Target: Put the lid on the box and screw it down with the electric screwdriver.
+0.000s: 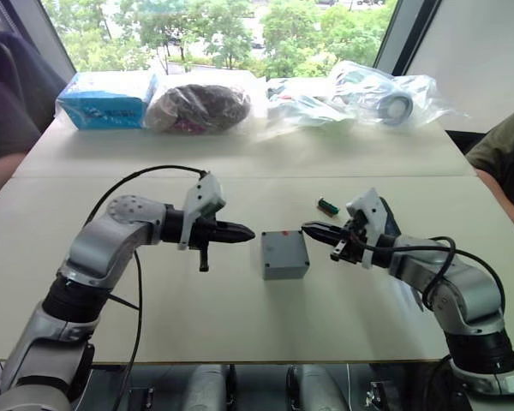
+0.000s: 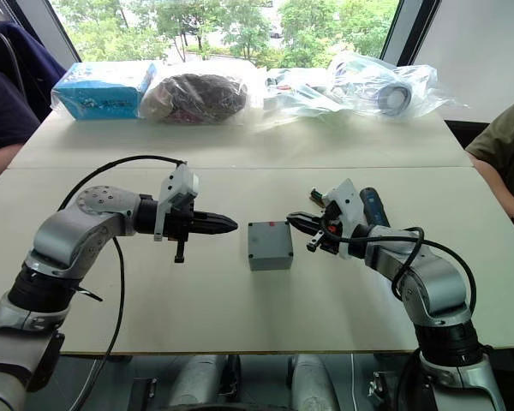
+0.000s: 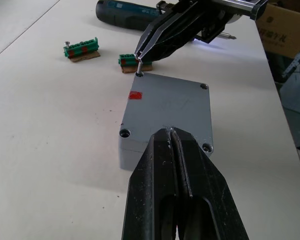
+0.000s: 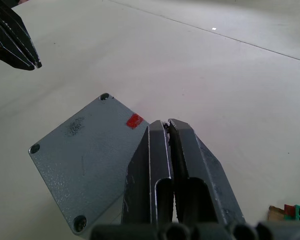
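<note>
**Lid sits on the box, a screw pinched over one corner**

You are looking at a pale table with the grey box near its middle, the lid already seated flat on top. A small red mark shows on the lid's top near one corner.

Your left gripper hovers just beside the box on its left, fingers pressed together on nothing.

Your right gripper hangs just beside the box on its right, its tips over a corner hole of the lid. Its fingers are pinched together on a small screw.

The electric screwdriver lies on the table to the right of the box, behind your right gripper. Two small green blocks lie between the box and the screwdriver.
</note>
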You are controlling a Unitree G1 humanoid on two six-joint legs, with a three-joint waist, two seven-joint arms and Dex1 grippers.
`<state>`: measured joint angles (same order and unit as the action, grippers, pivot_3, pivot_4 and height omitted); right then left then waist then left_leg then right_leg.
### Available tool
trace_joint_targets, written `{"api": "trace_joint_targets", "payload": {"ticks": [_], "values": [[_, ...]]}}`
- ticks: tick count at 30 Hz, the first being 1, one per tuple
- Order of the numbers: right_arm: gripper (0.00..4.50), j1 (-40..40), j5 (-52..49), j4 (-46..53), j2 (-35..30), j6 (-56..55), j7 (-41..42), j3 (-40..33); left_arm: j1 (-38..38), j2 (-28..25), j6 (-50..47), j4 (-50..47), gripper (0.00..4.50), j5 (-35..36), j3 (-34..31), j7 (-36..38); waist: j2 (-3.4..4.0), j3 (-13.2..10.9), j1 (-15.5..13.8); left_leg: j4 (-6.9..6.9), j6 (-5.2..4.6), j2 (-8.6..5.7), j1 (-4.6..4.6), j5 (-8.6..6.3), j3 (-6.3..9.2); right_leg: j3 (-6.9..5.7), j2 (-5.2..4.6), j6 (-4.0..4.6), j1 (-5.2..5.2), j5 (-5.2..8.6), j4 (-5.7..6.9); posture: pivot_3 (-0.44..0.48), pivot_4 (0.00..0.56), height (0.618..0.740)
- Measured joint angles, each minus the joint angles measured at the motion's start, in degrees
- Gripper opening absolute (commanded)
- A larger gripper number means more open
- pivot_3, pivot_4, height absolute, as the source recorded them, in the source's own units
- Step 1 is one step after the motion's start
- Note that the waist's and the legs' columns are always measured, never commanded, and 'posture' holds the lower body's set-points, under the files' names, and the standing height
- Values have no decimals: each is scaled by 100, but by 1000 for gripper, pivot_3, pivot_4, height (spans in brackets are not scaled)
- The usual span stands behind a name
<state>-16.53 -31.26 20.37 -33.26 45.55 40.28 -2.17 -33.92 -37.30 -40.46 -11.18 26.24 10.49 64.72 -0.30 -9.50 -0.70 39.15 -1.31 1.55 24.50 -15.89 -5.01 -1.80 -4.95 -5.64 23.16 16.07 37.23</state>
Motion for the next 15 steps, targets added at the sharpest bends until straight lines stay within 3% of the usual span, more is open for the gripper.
{"api": "trace_joint_targets", "payload": {"ticks": [15], "values": [[49,17,241,-214,0,-277,-62,200,21,26,113,112,0,-79,58,0,0,0,2,0,0,0,0,0,0,0,1,0,0,0,0,0,150,740]]}}
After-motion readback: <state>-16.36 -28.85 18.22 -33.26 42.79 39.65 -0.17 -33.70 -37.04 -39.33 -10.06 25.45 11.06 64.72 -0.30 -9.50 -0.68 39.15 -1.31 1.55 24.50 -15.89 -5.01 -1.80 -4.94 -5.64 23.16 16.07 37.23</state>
